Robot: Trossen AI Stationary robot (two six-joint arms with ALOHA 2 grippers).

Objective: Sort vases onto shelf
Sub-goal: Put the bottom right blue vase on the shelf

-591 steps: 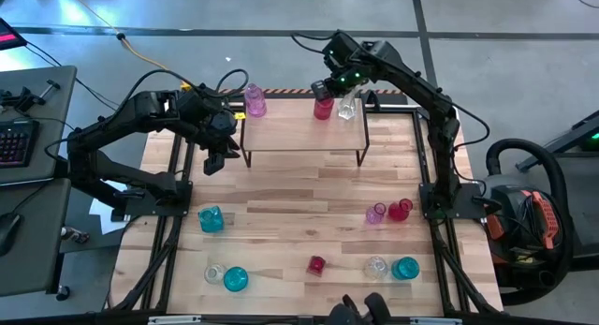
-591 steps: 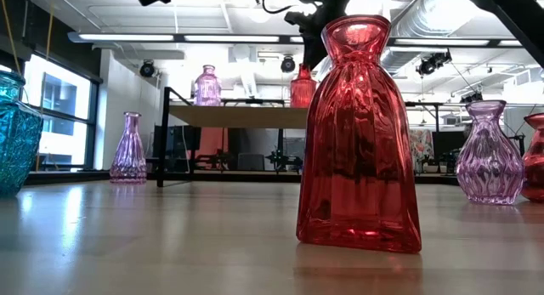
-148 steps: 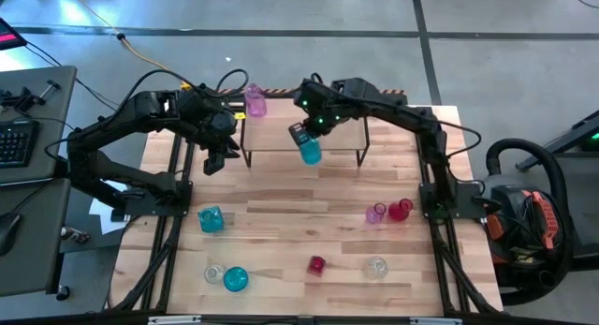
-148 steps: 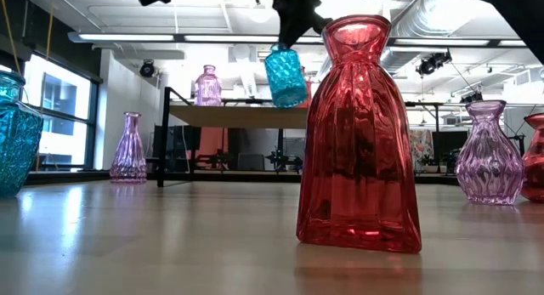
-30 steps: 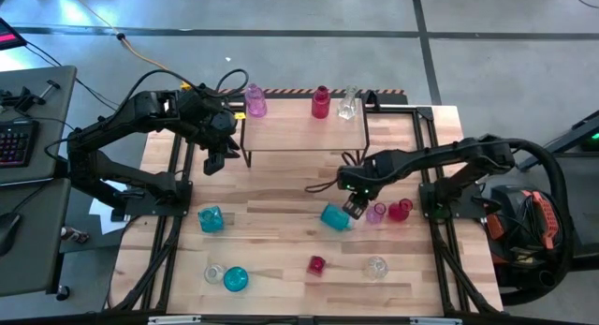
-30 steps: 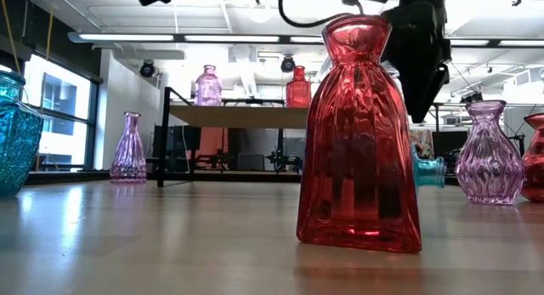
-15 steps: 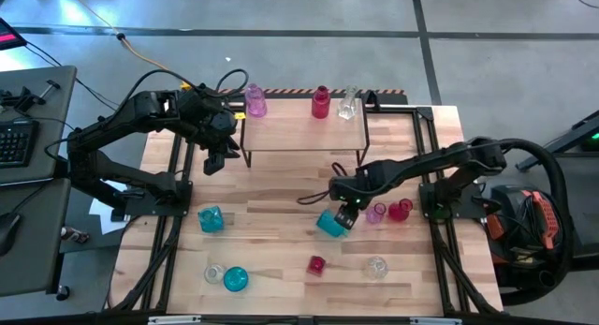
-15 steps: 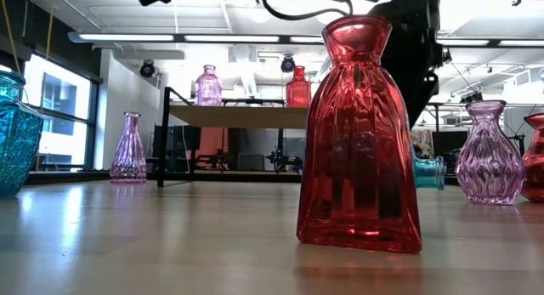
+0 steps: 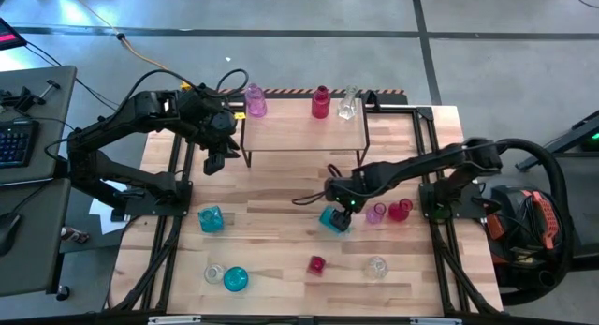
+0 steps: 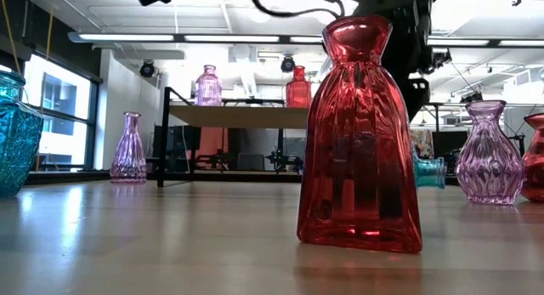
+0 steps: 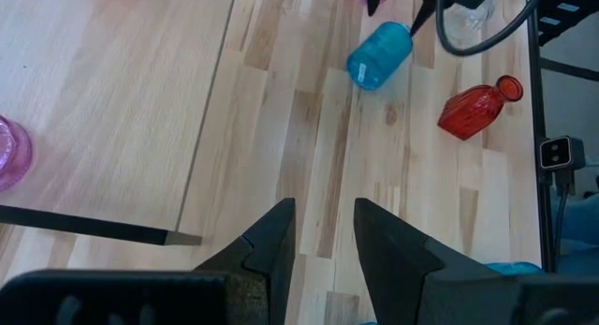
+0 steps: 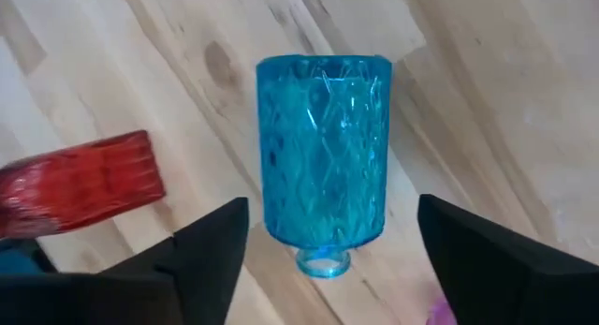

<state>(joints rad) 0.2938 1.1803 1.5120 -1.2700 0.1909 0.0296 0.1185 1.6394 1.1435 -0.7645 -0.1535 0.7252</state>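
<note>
A teal vase [image 9: 331, 219] lies on its side on the table right of centre; it also shows in the right wrist view [image 12: 323, 175] with its neck toward the bottom of the picture. My right gripper [image 9: 341, 203] hovers just above it, open wide, a finger on either side and not touching [image 12: 332, 201]. The shelf [image 9: 304, 133] at the far middle carries a pink vase [image 9: 255, 101], a red vase [image 9: 321, 102] and a clear vase [image 9: 348, 104], all upright. My left gripper [image 9: 211, 163] waits beside the shelf's left end, open a little and empty [image 11: 323, 208].
A pink vase [image 9: 375, 214] and a red vase [image 9: 400, 210] stand just right of the lying teal vase. A red vase [image 9: 316, 265] and a clear one [image 9: 375, 267] are near the front. A teal vase [image 9: 211, 219], a clear one [image 9: 214, 273] and another teal one [image 9: 236, 279] stand front left.
My right gripper has come down over the teal vase and moved well toward the table's near side. The vase has moved from the front right and now lies on its side right of centre.
</note>
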